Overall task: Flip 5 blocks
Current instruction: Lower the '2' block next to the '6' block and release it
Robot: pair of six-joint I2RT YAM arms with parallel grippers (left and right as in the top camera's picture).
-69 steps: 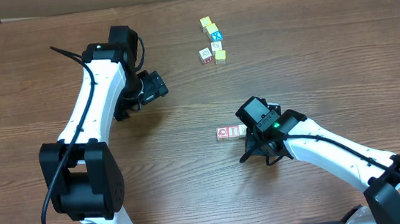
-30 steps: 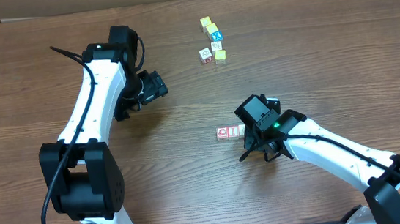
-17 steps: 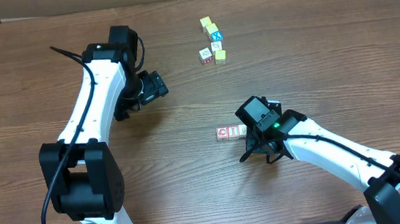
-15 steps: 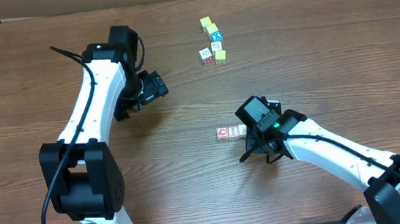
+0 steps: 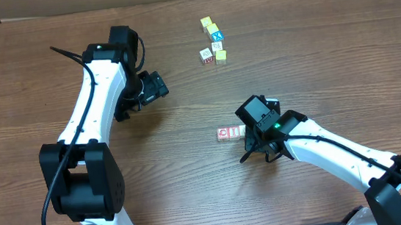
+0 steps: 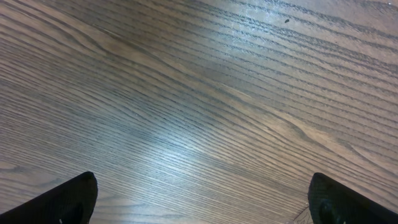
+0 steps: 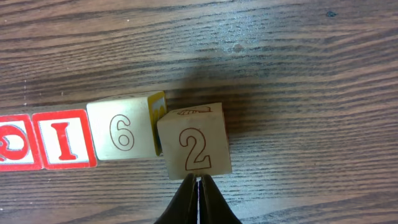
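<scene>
Right wrist: the right gripper (image 7: 198, 182), pinched shut and empty, touches the skewed "2" block (image 7: 194, 148) at centre frame; an off-centre push could jostle the "6" block (image 7: 121, 134).

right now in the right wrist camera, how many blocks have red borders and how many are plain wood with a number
red-bordered blocks: 2 (one is cut off at the left edge)
plain number blocks: 2 (a 6, and a 2)
total: 4
</scene>
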